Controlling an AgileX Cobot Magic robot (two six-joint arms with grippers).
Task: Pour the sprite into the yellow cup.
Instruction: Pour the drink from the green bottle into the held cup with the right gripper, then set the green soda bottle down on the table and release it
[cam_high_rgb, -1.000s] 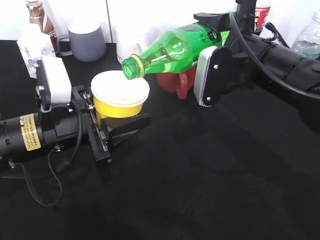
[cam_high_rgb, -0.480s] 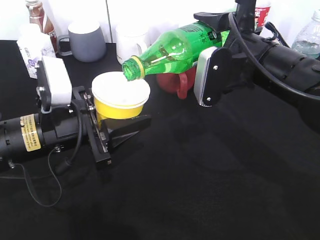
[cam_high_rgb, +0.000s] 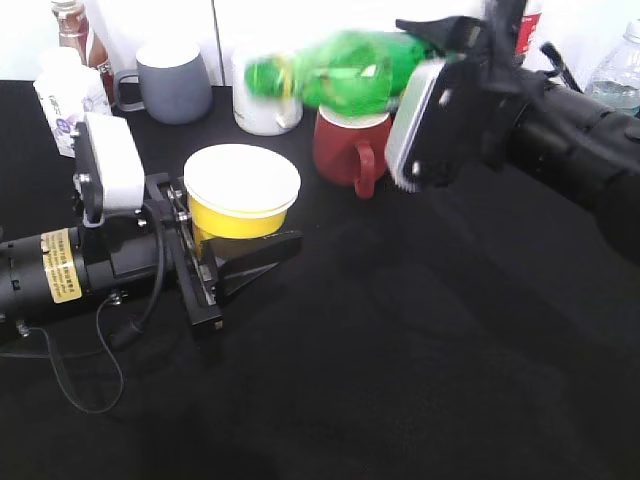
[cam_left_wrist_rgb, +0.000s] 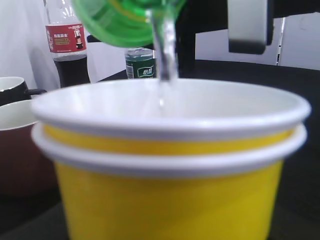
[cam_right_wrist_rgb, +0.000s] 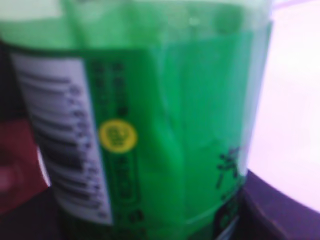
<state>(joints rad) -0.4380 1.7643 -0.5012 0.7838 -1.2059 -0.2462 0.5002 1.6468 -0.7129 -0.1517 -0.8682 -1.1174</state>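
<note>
The sprite (cam_high_rgb: 350, 75) is a green bottle held nearly level and blurred, its open mouth pointing left, above the yellow cup (cam_high_rgb: 240, 205). My right gripper (cam_high_rgb: 440, 60) is shut on the bottle's body, and the label with its barcode fills the right wrist view (cam_right_wrist_rgb: 170, 125). My left gripper (cam_high_rgb: 215, 250) is shut on the yellow cup and holds it upright above the black table. In the left wrist view the cup (cam_left_wrist_rgb: 165, 190) fills the frame, the green bottle mouth (cam_left_wrist_rgb: 120, 20) is above its rim, and a thin clear stream falls inside.
A red mug (cam_high_rgb: 345, 150) and a white mug (cam_high_rgb: 262, 105) stand just behind the cup, under the bottle. A grey mug (cam_high_rgb: 172, 80) and a white bottle (cam_high_rgb: 70, 100) are at the back left. A clear water bottle (cam_high_rgb: 615, 75) is at the back right.
The right arm has tipped the sprite back. Its mouth has gone from just over the cup's rim to a little higher above it. The left arm and cup have not moved.
</note>
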